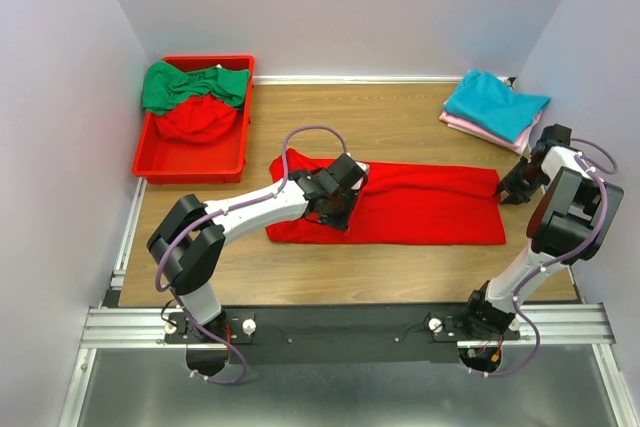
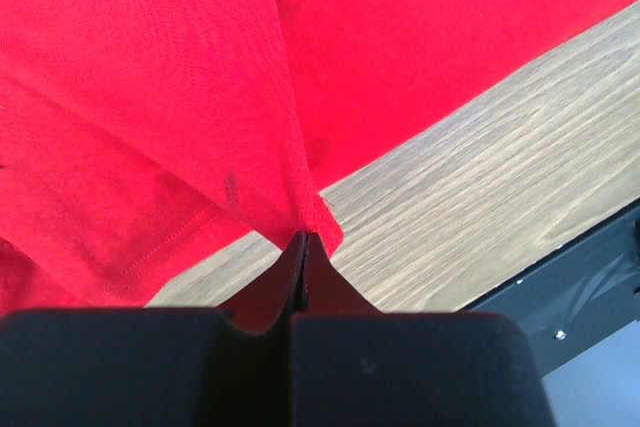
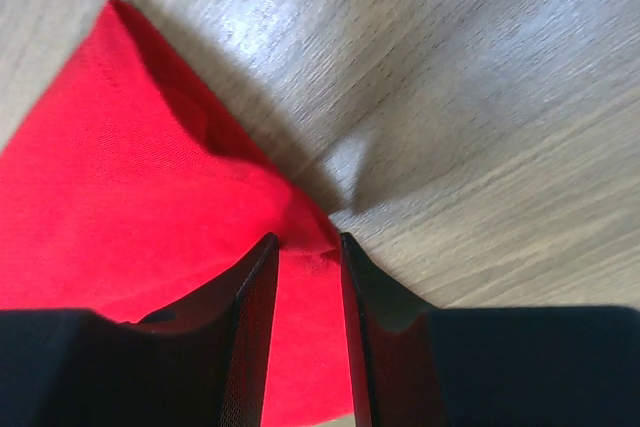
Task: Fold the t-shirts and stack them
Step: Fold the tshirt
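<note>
Starting nearest, past the black rail (image 1: 340, 332) at the front of the table (image 1: 400, 117). Got the left gripper (image 2: 305, 247) pinched fully shut on a folded edge of the red shirt (image 1: 430, 205), cloth caught right at the fingertips and looking tented up a little. Found the shirt itself lying as a long strip across the middle of the table, left to right, seemingly folded lengthwise already. Over at its right end, seeing the right gripper (image 3: 305, 242) with jaws narrowly apart and the shirt's corner poking into the gap. Can't tell whether it's touching the pads or just lying loose.

Guessing the step in hand is the crosswise fold, one end carried over the other. So, tips:

- Keep that left pinch tight and deep enough to catch every layer. Thin jersey slips out of a tip grip easily.
- Lift only enough to clear the cloth below, then travel straight along the strip so the long edges line up.
- On the right, commit one way: either bite properly on the corner to anchor it, or back straight off so nothing snags and drags the end askew.
- Lay down, don't drop, and smooth toward the crease.

Further back, probably worth aiming the finished fold at the teal shirt (image 1: 495, 102) stacked on the pink shirt (image 1: 460, 125) in the far right corner. At far left, the bin (image 1: 190, 167) with a green shirt (image 1: 190, 87) and a spare red shirt (image 1: 195, 122) waiting.
</note>
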### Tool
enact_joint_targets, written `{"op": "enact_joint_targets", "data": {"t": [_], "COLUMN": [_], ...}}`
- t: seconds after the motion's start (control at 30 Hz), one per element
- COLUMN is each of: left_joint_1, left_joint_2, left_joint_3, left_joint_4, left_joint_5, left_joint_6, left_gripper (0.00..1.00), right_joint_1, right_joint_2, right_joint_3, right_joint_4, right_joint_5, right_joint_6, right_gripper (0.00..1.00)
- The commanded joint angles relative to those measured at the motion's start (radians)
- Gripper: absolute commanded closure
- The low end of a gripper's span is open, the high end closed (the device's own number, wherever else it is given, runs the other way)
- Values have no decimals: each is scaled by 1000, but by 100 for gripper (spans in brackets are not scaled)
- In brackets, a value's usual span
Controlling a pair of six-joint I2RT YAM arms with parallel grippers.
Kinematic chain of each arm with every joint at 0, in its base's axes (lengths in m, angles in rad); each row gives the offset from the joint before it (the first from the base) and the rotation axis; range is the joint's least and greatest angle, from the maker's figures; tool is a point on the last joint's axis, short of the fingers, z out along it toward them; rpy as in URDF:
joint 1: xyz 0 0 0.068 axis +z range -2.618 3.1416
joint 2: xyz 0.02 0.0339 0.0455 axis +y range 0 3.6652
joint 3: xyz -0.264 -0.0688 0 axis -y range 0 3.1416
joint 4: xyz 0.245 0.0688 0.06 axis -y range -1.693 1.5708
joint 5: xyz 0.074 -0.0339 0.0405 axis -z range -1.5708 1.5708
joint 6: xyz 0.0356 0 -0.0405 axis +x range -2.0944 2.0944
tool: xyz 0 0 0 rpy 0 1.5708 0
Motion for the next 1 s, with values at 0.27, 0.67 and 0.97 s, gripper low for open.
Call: {"op": "enact_joint_targets", "data": {"t": [0.27, 0.67, 0.97], "left_joint_1": [-7, -7, -7], "left_joint_2": [41, 39, 10], "left_joint_3": [35, 42, 23], "left_joint_4": [-7, -30, -36], "left_joint_5": [14, 12, -1], "left_joint_6": [-1, -9, -34], "left_gripper": [100, 100, 100], "right_joint_1": [-6, -6, -6], "right_joint_2": [79, 42, -21], "right_joint_3": [10, 32, 67], "right_joint_4": [46, 45, 8], "right_joint_5": [21, 68, 92], "right_joint_6": [-16, -6, 8], "right_gripper": [60, 83, 97]}}
